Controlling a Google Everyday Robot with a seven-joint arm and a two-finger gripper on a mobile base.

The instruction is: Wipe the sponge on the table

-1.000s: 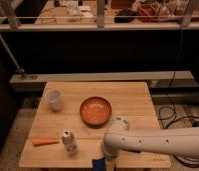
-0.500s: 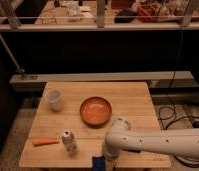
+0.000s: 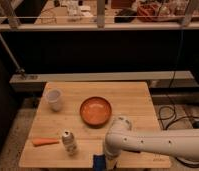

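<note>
Your gripper [image 3: 104,159] is low down at the near edge of the table [image 3: 135,97], close to the middle of that edge. The thick white arm [image 3: 158,142] comes in from the right side, bends, and points down, so it hides most of the gripper from you. The gripper is closed. The sponge [image 3: 97,163] is the small dark blue block right at its tip, touching it, and it looks pinched in the fingers. The sponge sits low on the wood at the table's near edge.

All sides below are as the camera sees them.

Just to the left of the gripper, and a little farther back, a small can [image 3: 69,142] stands up on the table. Farther left than the can, an orange carrot [image 3: 45,142] lies flat, well apart from the gripper.

Behind the gripper, near the middle of the table, sits a round orange bowl [image 3: 96,111]. It is near the bend of the arm but not touching the gripper.

Far back and to the left of the gripper, a white cup [image 3: 54,99] stands upright. It is the thing farthest from the gripper.

The wood to the right of the gripper is under the arm.
</note>
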